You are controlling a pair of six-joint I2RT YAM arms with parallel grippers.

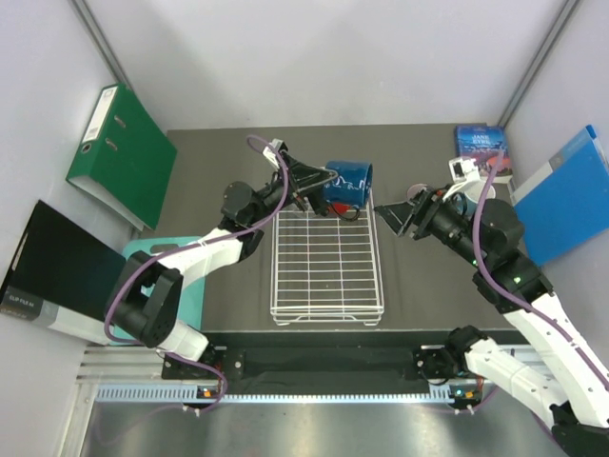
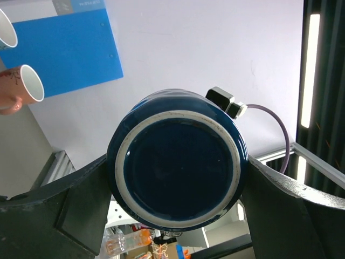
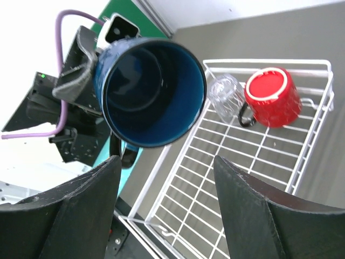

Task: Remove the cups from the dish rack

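The left gripper (image 1: pixel 319 188) clamps the dark blue mug (image 1: pixel 354 179) sideways above the dish rack's (image 1: pixel 328 313) far end, and the right gripper (image 1: pixel 390 217) gapes empty just right of it, so an early release could drop it onto the 2 cups in the rack, the red mug (image 3: pixel 272 97) and the glass tumbler (image 3: pixel 226 96).

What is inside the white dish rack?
A red mug and a clear glass, side by side, in the dish rack; the right claw's fingers cover part of its floor.

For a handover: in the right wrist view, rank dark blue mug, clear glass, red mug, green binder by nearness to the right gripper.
1. dark blue mug, just ahead of right gripper
2. clear glass and red mug, in the dish rack: too close to call
3. green binder, background
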